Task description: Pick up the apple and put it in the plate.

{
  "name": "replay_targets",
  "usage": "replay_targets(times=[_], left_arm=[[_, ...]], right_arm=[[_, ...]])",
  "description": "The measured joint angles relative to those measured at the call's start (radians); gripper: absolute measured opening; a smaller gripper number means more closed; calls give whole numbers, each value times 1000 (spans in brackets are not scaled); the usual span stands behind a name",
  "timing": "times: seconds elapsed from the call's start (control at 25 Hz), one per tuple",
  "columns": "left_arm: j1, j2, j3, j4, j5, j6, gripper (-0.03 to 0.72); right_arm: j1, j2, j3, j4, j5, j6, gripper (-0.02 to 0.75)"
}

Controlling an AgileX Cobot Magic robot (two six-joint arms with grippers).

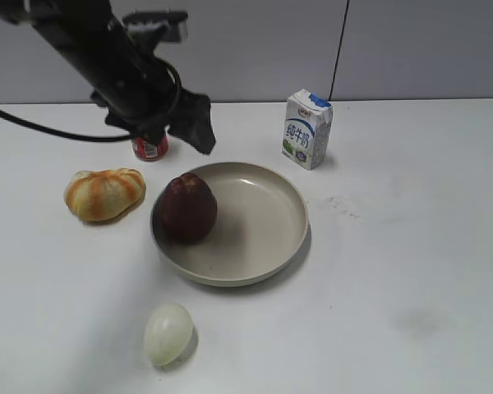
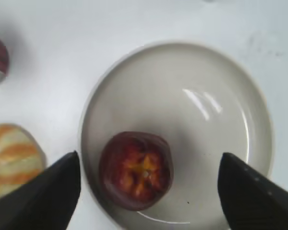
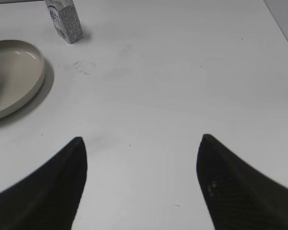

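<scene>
On the white table (image 1: 411,246) I count six things, one of each. Farthest left lies one orange-striped bun (image 1: 104,194), on its own, just beside the plate's left edge. Behind it stands one small red can (image 1: 150,147), partly hidden by the left gripper (image 1: 193,123), which hangs in the air above the back left of the plate with its jaws spread wide and nothing between them; the wrist view looks straight down past both fingertips (image 2: 48,191) onto the fruit. Near the front lies one pale egg (image 1: 168,333), apart from everything else. Next comes one beige plate (image 1: 271,246), and inside it, against its left rim, sits one dark red apple (image 1: 187,208), touched by no gripper. To the right, behind the plate, stands one milk carton (image 1: 306,129), upright. The right gripper (image 3: 141,158) shows only in its own wrist view, jaws parted and empty over bare table right of the plate.
</scene>
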Motion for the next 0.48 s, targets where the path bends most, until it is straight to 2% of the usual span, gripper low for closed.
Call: replay_targets(times=[0.2,0.36,0.48], left_arm=[[43,-192,-24,153,141,-32,685],[151,-326,-1,202,258,-61,676],[243,-445,93,208,275,-74,664]], right_arm=[[0,0,0,0,0,0,571],[0,0,0,0,0,0,571],[0,0,0,0,0,0,571]])
